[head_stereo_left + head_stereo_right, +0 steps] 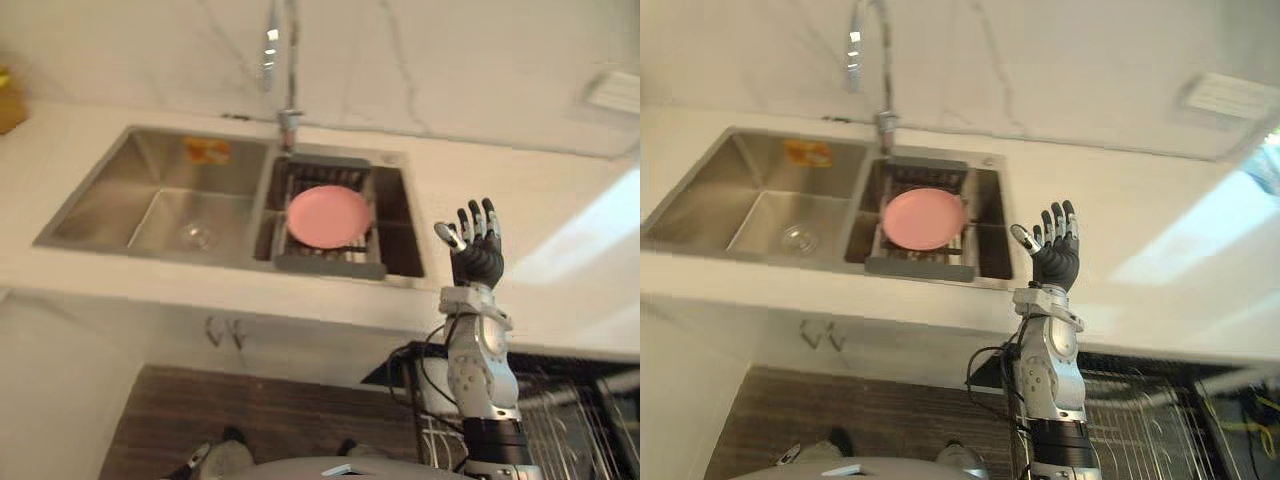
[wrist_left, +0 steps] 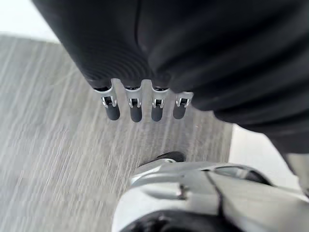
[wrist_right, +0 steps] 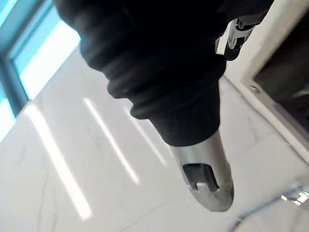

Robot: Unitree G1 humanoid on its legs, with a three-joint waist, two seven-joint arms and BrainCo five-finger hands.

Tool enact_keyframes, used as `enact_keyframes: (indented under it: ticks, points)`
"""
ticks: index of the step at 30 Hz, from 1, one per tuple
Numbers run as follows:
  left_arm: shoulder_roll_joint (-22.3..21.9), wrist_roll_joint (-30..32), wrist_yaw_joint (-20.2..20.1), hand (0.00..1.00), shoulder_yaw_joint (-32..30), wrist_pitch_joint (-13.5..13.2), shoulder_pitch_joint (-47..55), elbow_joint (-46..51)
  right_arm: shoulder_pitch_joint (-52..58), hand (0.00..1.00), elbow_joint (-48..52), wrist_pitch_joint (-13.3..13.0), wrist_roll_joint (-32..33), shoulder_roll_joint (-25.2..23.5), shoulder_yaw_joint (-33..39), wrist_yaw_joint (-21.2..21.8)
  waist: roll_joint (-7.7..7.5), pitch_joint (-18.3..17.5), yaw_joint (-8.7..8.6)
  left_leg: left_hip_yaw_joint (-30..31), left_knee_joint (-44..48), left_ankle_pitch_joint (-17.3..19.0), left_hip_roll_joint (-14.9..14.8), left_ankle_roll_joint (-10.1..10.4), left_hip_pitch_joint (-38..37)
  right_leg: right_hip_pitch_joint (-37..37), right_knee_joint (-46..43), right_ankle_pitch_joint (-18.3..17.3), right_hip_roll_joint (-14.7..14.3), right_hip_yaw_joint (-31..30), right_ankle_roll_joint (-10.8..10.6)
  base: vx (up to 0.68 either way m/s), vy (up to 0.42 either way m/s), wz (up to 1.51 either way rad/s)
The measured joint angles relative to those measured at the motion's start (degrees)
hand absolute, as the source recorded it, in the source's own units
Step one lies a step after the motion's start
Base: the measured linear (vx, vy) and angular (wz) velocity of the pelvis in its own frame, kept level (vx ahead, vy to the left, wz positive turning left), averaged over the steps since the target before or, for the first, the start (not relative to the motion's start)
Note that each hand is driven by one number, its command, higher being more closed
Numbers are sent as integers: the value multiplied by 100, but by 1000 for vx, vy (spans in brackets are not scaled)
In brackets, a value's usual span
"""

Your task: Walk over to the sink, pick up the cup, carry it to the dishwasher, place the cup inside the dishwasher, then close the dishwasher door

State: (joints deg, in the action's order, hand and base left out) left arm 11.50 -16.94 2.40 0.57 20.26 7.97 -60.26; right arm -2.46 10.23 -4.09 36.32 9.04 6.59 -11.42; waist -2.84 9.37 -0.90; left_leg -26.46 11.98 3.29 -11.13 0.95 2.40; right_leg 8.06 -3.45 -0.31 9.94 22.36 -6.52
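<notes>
A steel double sink [image 1: 150, 150] is set in the white counter ahead of me. Its right basin holds a grey rack [image 1: 330, 266] with a pink plate [image 1: 328, 215] on it. A small round shape [image 1: 197, 237] lies at the bottom of the left basin; I cannot tell whether it is a drain or a clear cup. My right hand [image 1: 478, 255] is raised over the counter's front edge, just right of the sink, fingers straight and holding nothing. My left hand [image 2: 135, 104] hangs over the wooden floor with straight fingers, also holding nothing.
A tall faucet [image 1: 285, 60] rises behind the sink's divider. The dishwasher's wire rack [image 1: 1140, 420] shows below the counter at the lower right, under my right arm. A yellow object [image 1: 10, 100] stands at the counter's far left. Cabinet handles [image 1: 225, 330] hang under the sink.
</notes>
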Motion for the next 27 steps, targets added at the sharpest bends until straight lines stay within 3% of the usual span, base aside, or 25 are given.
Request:
enact_keyframes:
  ticks: [1,3,6,10,13,15,17,19,21,27]
  points:
    - [-34,-219,-9,0,-178,101,25,-4,-8,0,0,206,54,-1,-50,-15,78,47,72,74,191,81,6,-15,105,29,-62,-139,10,48,-31,35,49,72]
    - [-84,-610,-22,0,-325,193,65,-20,3,0,0,493,54,-5,-174,-8,62,45,88,228,272,119,67,-37,163,21,-183,-291,59,49,-11,26,47,42]
    - [-136,-918,-41,0,-373,116,138,-113,20,0,-1,588,45,-5,-214,17,141,95,78,319,285,142,154,-7,167,-50,-414,-470,135,-2,-58,-19,39,16]
    - [-258,-1053,-59,0,-386,-210,191,-80,111,0,-1,399,-206,-9,-218,-20,345,150,63,420,303,80,212,-30,325,-216,-611,-608,176,-29,-85,-40,27,9]
    - [-292,-1050,-62,0,-402,-213,203,-38,217,0,-1,110,-474,-17,-199,-234,357,161,69,563,325,-91,210,-45,337,-110,-572,-593,166,133,-79,57,-20,34]
    - [-314,-1045,-67,0,-462,-208,227,-23,82,0,0,-245,-573,-13,-180,-573,360,197,93,700,382,-162,218,-67,259,83,-456,-549,165,120,-120,46,-20,20]
    - [-326,-1039,-77,0,-556,-196,263,-62,-195,0,5,-381,-790,-2,-181,-821,368,228,95,861,432,-161,223,-49,180,141,-437,-635,154,-32,-71,-29,-6,-15]
    - [-372,-1034,-137,0,-677,-147,346,-146,-475,0,16,-395,-984,2,-182,-999,349,256,121,964,415,-83,208,67,25,88,-512,-668,153,-306,-78,-37,-5,-60]
    - [-448,-890,-234,0,-788,-44,421,-255,-485,0,277,-404,-1189,19,-87,-1197,391,252,81,843,305,219,237,200,-182,-46,-637,-730,189,-646,-153,-30,63,-75]
    - [-439,91,-395,0,-887,-114,282,-331,-117,0,1081,-286,-1208,117,218,-1311,186,186,-127,697,292,630,658,41,-337,-435,-943,-768,557,-1061,-175,40,116,-54]
